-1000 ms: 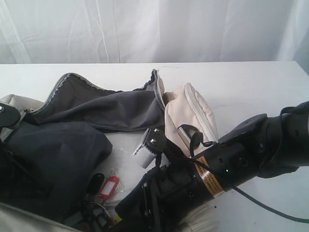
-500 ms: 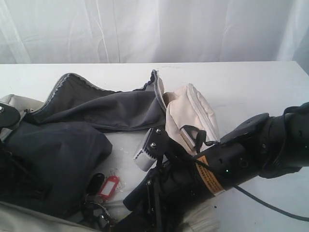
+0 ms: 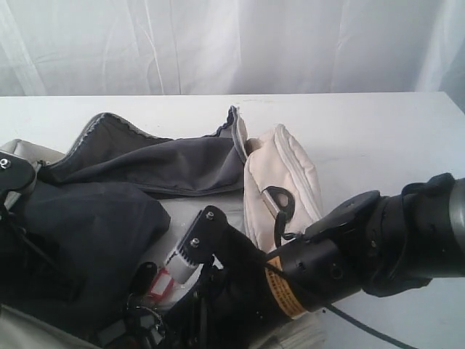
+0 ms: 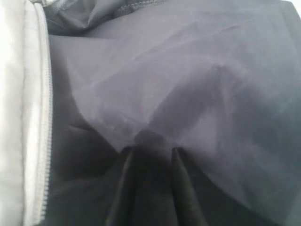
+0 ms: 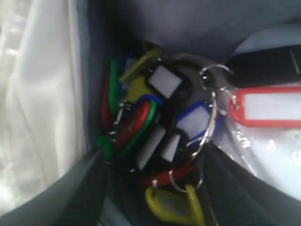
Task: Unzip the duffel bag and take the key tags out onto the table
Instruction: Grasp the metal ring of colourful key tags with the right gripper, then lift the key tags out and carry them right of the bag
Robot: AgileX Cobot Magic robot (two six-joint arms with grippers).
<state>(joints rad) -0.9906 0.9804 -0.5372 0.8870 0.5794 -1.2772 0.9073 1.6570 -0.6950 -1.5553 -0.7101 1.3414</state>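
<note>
Change: the right gripper (image 5: 153, 150) has been advancing toward 8 o'clock in the exterior view. Its ribbed white finger pad (image 3: 189, 253) is now overlapping the red tag (image 3: 161, 283), which was lying clear one second ago.
Right claw: the fingers are standing apart, straddling the key tags (image 5: 155, 122).
Left claw: the left gripper (image 4: 150, 149) is pinching a fold of the duffel bag (image 3: 287, 174), at its dark grey lining.
Task item location: the key tags are lying inside the opened bag, at 7 o'clock in the exterior view.
Counts: one bag, one bunch and two grippers are showing; the number of tags cannot be told.
Materials: the tags are showing glossy plastic in yellow, green, red, blue and black, with white label windows, on thin metal rings. The bag is showing cream fabric and matte lining. The table (image 3: 363, 123) is showing a flat white top.
</note>
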